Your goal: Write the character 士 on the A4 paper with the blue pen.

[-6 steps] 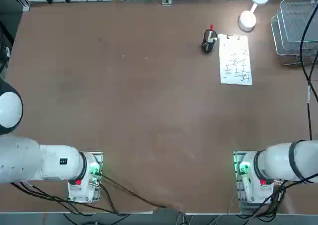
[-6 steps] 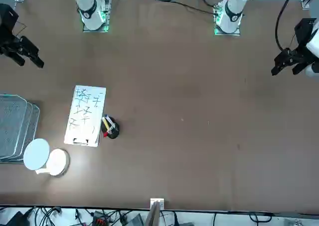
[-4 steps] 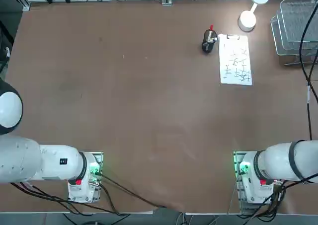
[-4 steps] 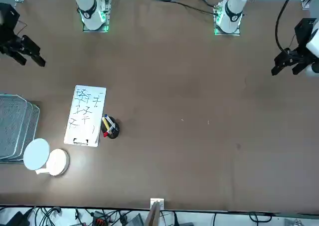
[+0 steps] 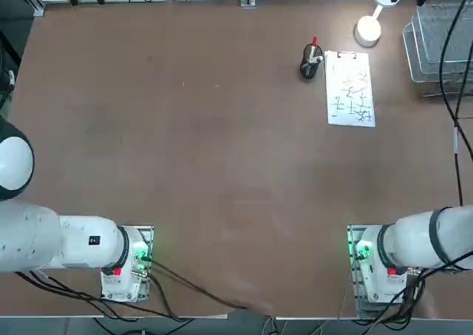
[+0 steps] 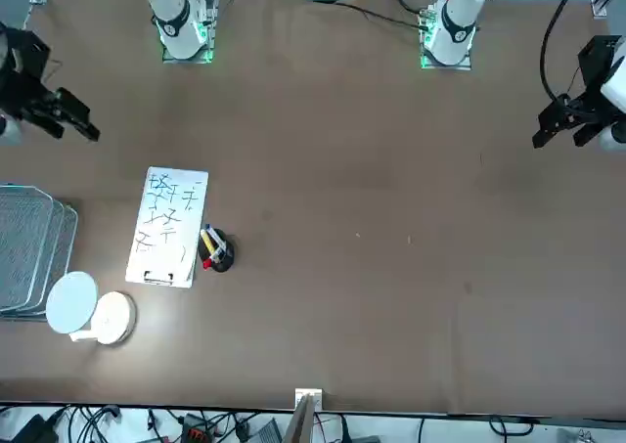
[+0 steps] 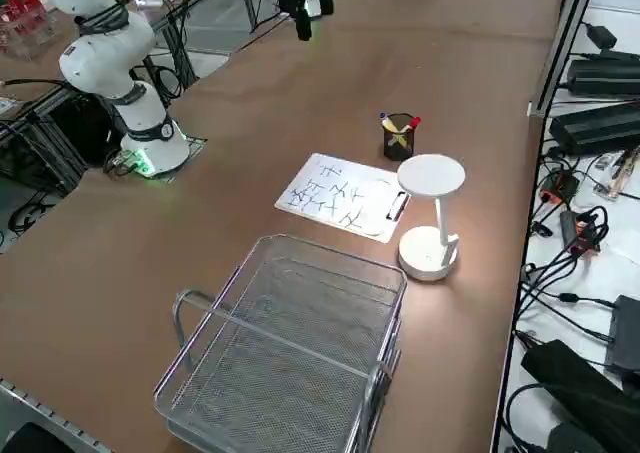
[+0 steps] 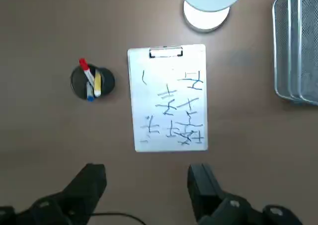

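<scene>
Wrist view looks down on the desk, where the paper lies clipped just beside a black pen cup. The blue pen stands in that cup with a red-topped pen. Well above the desk hangs the right gripper, fingers spread apart, empty.

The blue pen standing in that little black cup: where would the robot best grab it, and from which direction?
Probably the blue pen's upper end, from above: it stands in the pen cup packed beside the red and yellow pens, so only the tops are free. The right gripper hangs open over the table.
</scene>
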Robot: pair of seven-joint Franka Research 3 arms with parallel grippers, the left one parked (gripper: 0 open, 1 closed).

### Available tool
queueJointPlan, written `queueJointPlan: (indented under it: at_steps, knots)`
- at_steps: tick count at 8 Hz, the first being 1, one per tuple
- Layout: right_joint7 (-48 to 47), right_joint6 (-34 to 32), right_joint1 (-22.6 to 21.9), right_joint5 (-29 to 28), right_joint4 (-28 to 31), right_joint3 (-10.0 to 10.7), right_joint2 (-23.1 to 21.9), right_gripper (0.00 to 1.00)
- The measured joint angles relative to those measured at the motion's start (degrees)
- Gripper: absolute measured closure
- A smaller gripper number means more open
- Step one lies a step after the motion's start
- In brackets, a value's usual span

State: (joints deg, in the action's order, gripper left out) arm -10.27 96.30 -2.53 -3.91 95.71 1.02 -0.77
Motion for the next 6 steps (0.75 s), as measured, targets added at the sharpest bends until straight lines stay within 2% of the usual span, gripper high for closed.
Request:
queueJointPlan:
  at_steps: [4,6]
  knots:
    - [-23.37,15.56,-2.09,-1.72,5.52,-3.95,5.54,0.00]
    - [-31.71,22.83,-2.43,-1.92,8.38,-5.11,8.14,0.00]
